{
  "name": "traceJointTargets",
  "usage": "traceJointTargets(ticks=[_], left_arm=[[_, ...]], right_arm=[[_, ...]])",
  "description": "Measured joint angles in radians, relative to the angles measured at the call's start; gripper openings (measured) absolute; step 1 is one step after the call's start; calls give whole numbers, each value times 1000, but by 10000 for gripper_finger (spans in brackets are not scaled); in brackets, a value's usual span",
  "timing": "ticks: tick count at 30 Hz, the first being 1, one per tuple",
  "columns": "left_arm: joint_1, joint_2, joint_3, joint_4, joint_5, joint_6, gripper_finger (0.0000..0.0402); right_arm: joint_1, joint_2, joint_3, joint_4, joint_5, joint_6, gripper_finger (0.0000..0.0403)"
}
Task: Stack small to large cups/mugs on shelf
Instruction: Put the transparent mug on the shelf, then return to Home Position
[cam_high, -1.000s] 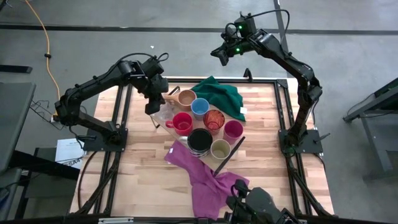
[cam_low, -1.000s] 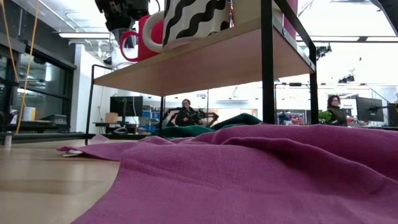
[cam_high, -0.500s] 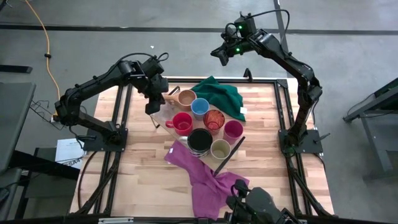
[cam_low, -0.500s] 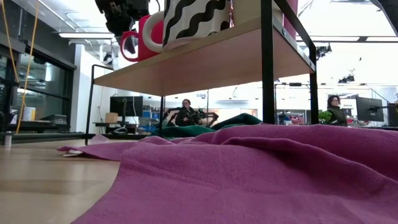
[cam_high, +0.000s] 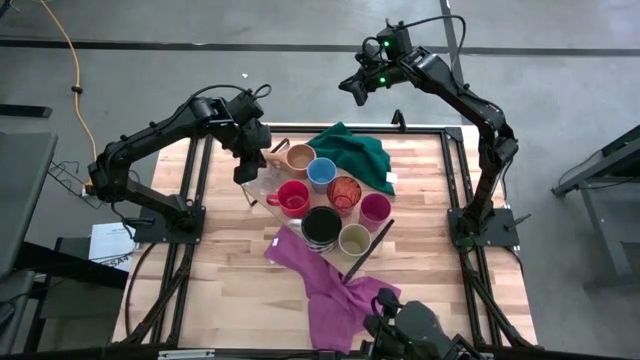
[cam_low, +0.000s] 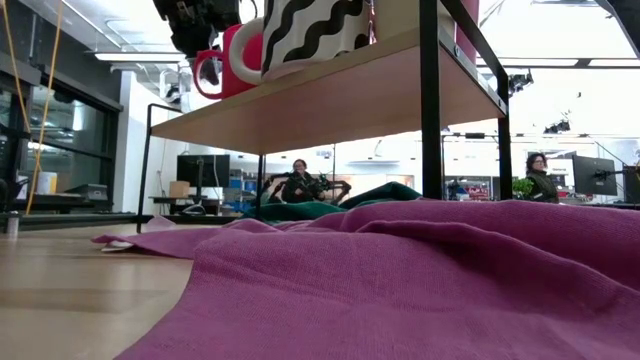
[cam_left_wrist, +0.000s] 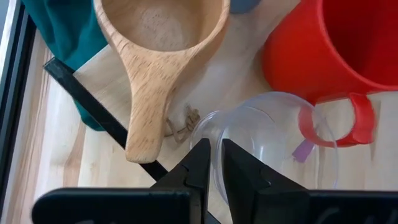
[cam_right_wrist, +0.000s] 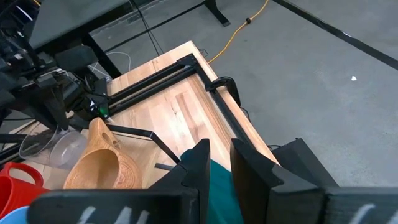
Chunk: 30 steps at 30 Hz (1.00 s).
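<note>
Left hand (cam_left_wrist: 212, 163) pointing down, pinching clear glass cup (cam_left_wrist: 273, 146) rim, on shelf (cam_left_wrist: 249, 68)

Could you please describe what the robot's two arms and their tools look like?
Both arms are black and jointed, with cables along them. The right arm shows green lights near its wrist. Each tool, left tool and right tool, has two flat dark fingers.

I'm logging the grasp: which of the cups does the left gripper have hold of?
The clear glass cup. The left gripper pinches its rim, one finger inside and one outside. The red mug and the wooden cup stand beside it untouched.
</note>
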<state>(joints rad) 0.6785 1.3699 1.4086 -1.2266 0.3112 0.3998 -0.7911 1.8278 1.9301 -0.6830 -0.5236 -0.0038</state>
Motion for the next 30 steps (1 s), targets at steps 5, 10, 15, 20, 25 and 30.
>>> traceJointTargets(ticks=[5, 10, 15, 20, 25, 30], left_arm=[[0, -23, 0, 11, 16, 7, 31], [2, -49, 0, 14, 14, 7, 31], [2, -72, 0, 33, 3, 7, 31], [2, -121, 0, 110, 15, -14, 31], [3, -203, 0, 253, 12, -29, 31], [3, -283, 0, 331, 3, -46, 31]], right_arm=[[0, 0, 0, 0, 0, 3, 55], [0, 0, 0, 0, 0, 3, 55], [0, 0, 0, 2, 0, 6, 55], [0, 0, 0, 19, -8, 32, 55], [0, -6, 0, 147, -94, 117, 55], [-1, -54, 0, 299, -186, 213, 55]])
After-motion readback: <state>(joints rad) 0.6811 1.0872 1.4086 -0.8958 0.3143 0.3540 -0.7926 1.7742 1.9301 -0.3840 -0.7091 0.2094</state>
